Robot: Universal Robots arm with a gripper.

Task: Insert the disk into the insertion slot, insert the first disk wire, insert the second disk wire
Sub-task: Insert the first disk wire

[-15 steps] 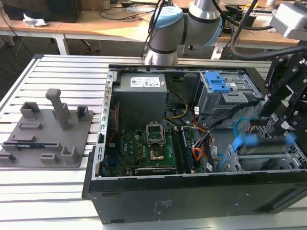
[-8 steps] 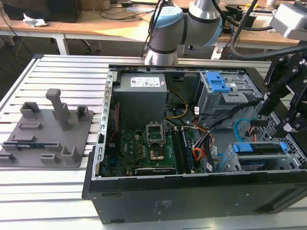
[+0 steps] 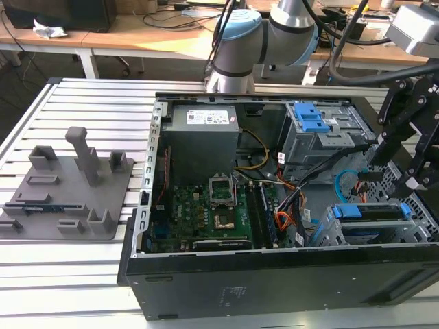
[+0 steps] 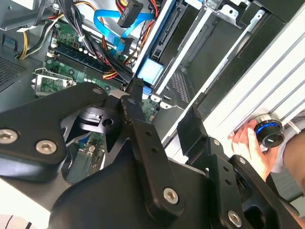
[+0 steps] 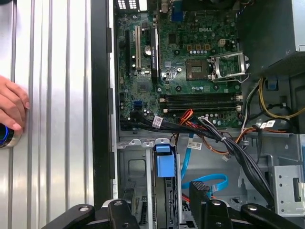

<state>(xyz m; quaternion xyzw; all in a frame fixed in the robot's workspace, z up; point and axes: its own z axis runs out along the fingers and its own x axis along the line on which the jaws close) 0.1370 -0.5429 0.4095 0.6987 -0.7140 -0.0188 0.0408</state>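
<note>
Grey slotted bench (image 3: 68,274) carries the open computer case (image 3: 274,288). At the exterior view's right, near corner, the disk (image 3: 367,211) sits in the insertion slot (image 3: 363,232). Black pincer (image 5: 158,199) hovers above it, spread, pinching nothing, and the light-blue second disk wire (image 3: 343,179) loops just beside.

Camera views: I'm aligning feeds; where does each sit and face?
Exterior view: off the arm, looking down into the computer case; arm and jaws show.
First wrist view: on the wrist, facing down onto the motherboard; jaws show.
Second wrist view: on the wrist, slanting past the jaws.
Both wrist views share a hand on the table.
</note>
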